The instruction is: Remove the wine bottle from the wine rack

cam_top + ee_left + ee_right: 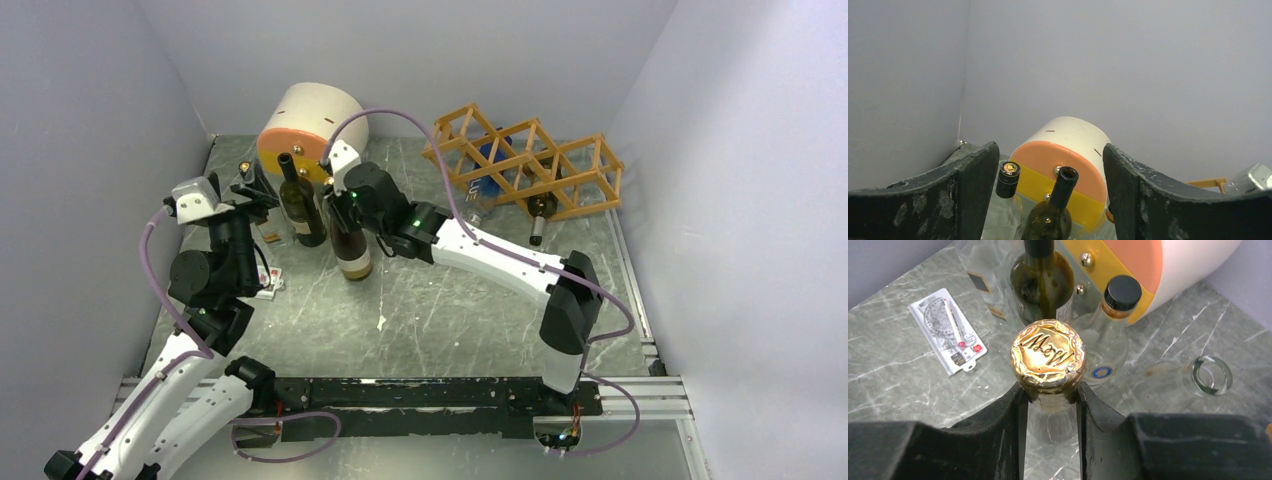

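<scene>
The wooden lattice wine rack (560, 165) stands at the back right and holds a dark bottle (540, 210) with its neck pointing forward, and a blue-labelled one (490, 160). My right gripper (1050, 395) is shut on the neck of an upright wine bottle with a gold foil cap (1048, 354). In the top view that bottle (352, 250) stands left of the rack with its base down at the table. My left gripper (1050, 195) is open and empty, and it faces a dark green open bottle (1055, 210) and a black-capped clear bottle (1008, 180).
A cream and orange cylinder (310, 125) lies at the back behind the standing bottles. A clear bottle lies on its side (1212, 374) between the held bottle and the rack. A white card (948, 330) lies on the marble table at the left. Grey walls close three sides.
</scene>
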Motion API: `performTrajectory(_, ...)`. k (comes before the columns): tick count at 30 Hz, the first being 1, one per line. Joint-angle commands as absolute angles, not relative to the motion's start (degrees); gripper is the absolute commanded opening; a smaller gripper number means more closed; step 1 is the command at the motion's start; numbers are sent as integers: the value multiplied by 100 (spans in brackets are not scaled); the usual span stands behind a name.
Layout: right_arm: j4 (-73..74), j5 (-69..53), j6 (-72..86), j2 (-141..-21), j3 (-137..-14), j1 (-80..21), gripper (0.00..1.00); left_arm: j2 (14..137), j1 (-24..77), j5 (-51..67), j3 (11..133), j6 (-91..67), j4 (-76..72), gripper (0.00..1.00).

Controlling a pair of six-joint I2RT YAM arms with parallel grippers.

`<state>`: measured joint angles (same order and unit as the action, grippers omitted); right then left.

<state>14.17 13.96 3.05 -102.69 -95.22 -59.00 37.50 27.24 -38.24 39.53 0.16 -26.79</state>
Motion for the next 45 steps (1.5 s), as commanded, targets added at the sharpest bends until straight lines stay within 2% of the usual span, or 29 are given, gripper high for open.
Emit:
performTrajectory(1, -167, 1718, -142, -10197, -10143, -5996, 0, 3744, 2627, -3930, 3885, -71, -2847, 79)
performTrajectory(14, -672, 1885, -299, -10289, -10018, -6126, 0, 3799, 2557, -3873, 3874, -170, -2823, 74)
performTrajectory(29, -1301, 2139, 235, -9773, -8896, -6135, 0, 3915, 2529, -3745, 3946, -371, -2645, 70)
performTrajectory(31, -1402, 2095, 267, -9636, -8671, -6144, 7, 3917, 2530, -3654, 3986, -398, -2572, 69)
performTrajectory(34, -1358, 2051, 246, -9531, -8543, -6144, 26, 3941, 2531, -3696, 3942, -362, -2650, 69)
performTrajectory(37, -1201, 2105, 220, -9501, -8567, -6144, 40, 3972, 2531, -3686, 3985, -354, -2582, 69)
performTrajectory(45, -785, 2262, 236, -9295, -8675, -6153, 65, 4078, 2531, -3607, 3999, -375, -2560, 68)
